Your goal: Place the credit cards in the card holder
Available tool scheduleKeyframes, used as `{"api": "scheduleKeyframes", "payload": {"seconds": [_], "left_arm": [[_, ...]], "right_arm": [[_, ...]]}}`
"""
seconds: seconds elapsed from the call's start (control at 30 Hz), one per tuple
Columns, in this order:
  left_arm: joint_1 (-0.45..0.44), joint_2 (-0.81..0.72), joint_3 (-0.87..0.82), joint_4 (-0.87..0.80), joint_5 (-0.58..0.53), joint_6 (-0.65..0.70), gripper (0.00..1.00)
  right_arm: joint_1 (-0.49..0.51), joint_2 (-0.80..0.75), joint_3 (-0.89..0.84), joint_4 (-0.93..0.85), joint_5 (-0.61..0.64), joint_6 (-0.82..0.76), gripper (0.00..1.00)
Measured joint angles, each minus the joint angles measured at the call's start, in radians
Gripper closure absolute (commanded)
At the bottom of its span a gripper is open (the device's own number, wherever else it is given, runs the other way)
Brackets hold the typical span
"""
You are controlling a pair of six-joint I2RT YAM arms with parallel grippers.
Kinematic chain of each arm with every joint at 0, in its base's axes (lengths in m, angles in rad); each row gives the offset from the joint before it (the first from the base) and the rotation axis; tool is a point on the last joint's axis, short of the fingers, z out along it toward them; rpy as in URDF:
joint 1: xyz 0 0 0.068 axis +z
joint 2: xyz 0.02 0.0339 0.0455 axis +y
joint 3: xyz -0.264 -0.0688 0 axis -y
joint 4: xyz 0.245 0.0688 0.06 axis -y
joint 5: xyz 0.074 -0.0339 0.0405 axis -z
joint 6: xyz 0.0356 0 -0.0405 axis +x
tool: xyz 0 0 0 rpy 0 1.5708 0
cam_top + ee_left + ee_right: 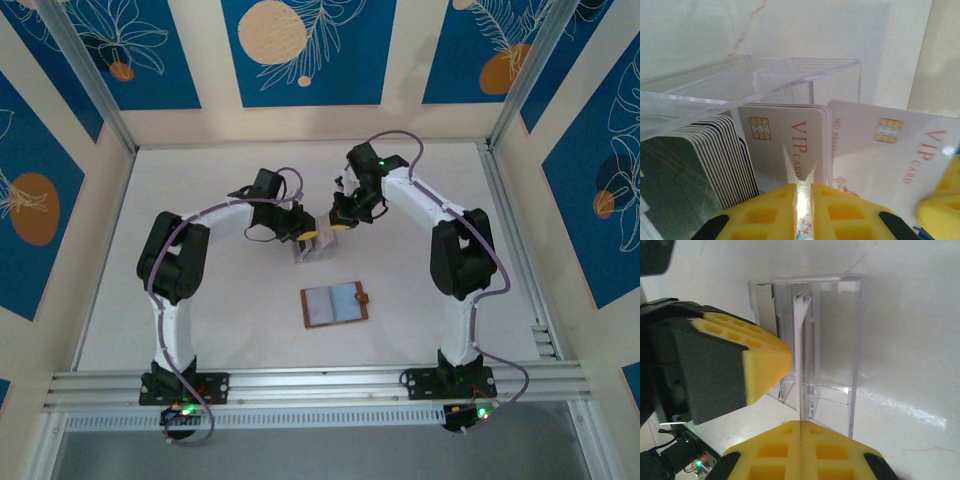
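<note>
While the white table (pixel 250 330) carries everything, the work is gathered at its middle, where the left arm (pixel 175 262) and right arm (pixel 458 255) reach inward to one spot.

Clear card stand (pixel 308 250): upright, with both claws against it, one on each side.

Card holder (pixel 335 303): a brown wallet lying open and flat, pockets up, apart from the stand and toward the near edge. Its long axis runs across the table, slightly tilted, with the snap tab (pixel 362 296) at the right end.

Credit cards (pixel 785 145): a pack of white chip cards marked VIP stands on edge in the stand, beside a row of dark-faced cards (pixel 675 180).

Right claw (pixel 800 450): fingers pressed together on one VIP card (pixel 880 155), which is only partly out of the stand. The right wrist view shows it edge-on, rising from the seam between the fingers.

Left claw (pixel 802 205): fingers drawn nearly together with a narrow slit between them, at the foot of the pack. Whether anything is nipped in the slit cannot be told.

Judgement: the wallet lies nearly straight back toward the bases from the right claw, and neither arm is markedly nearer. The held card stands upright, so it needs laying over, long edge aligned with a pocket mouth, before it can slide in.
</note>
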Motion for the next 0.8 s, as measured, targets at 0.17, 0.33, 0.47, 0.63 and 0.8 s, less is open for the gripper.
{"api": "scheduleKeyframes", "payload": {"seconds": [0.17,0.33,0.47,0.63,0.8], "left_arm": [[0.004,0.0,0.0,0.003,0.009,-0.003,0.84],[0.008,0.0,0.0,0.005,0.02,-0.007,0.84],[0.011,-0.006,-0.005,0.007,0.023,-0.01,0.83],[0.016,-0.035,-0.013,0.003,0.023,-0.015,0.81],[0.02,-0.11,-0.013,-0.003,0.026,-0.018,0.8]], "right_arm": [[-0.009,-0.027,0.0,-0.002,0.004,0.0,1.0],[-0.015,-0.029,0.0,-0.003,0.007,0.0,1.0],[-0.018,-0.032,0.0,-0.003,0.007,0.0,1.0],[-0.018,-0.04,0.0,-0.006,0.008,0.0,1.0],[-0.017,-0.085,-0.015,-0.005,0.011,0.0,1.0]]}}
